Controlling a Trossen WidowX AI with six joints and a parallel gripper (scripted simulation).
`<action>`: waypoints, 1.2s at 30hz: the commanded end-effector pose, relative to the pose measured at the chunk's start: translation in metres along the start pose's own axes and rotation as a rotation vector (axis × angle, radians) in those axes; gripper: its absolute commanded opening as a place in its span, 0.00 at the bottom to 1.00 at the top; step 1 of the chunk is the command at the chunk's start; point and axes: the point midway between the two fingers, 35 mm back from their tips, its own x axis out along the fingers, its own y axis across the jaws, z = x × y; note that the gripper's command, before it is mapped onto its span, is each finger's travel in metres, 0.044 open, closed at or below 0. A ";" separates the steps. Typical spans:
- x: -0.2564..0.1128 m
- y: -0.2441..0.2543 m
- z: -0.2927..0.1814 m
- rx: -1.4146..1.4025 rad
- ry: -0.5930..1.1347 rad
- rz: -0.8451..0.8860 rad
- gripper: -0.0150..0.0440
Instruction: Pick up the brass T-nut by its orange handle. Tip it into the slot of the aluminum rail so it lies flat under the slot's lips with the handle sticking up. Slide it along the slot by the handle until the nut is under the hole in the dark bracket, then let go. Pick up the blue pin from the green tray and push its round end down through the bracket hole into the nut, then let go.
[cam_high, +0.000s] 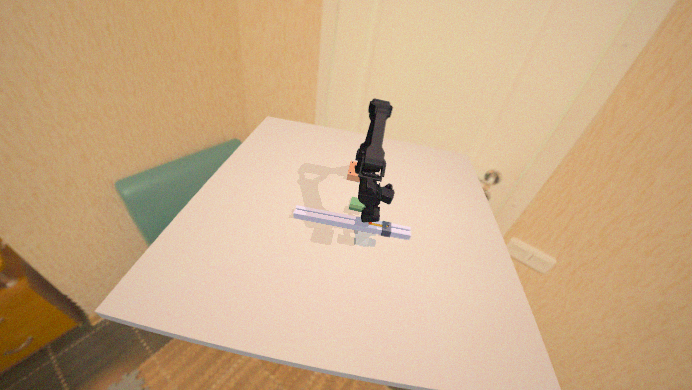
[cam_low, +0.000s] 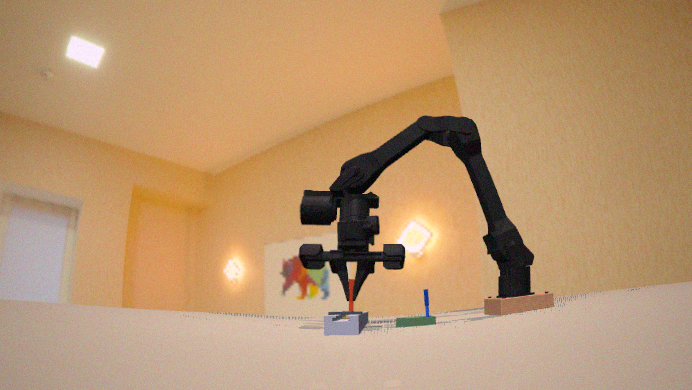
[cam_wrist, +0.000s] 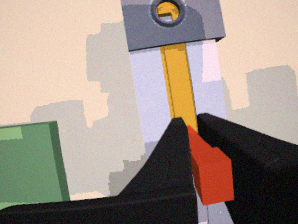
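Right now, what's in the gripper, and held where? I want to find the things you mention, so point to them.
The brass T-nut (cam_wrist: 180, 85), held by its upright orange handle (cam_low: 351, 295) (cam_wrist: 215, 175), between the fingertips of the gripper (cam_low: 351, 299) (cam_wrist: 189, 125).

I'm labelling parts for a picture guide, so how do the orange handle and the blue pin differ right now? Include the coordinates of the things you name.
The orange handle (cam_low: 351, 303) (cam_wrist: 216, 177) is red-orange; the blue pin (cam_low: 426, 303) is blue. The handle is clamped in the gripper (cam_low: 350, 299) (cam_wrist: 190, 122), while the pin is out of its grasp. The handle rises from the aluminum rail (cam_low: 342, 327) (cam_high: 325, 217) (cam_wrist: 150, 100), the pin from the green tray (cam_low: 415, 321) (cam_high: 356, 204) (cam_wrist: 30, 165). Both are slim and stand roughly upright.
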 end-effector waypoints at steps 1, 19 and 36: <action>0.001 0.000 0.003 0.000 -0.004 -0.002 0.00; 0.001 0.000 0.003 -0.002 0.000 0.000 0.00; 0.000 0.000 0.003 0.007 0.006 0.002 0.54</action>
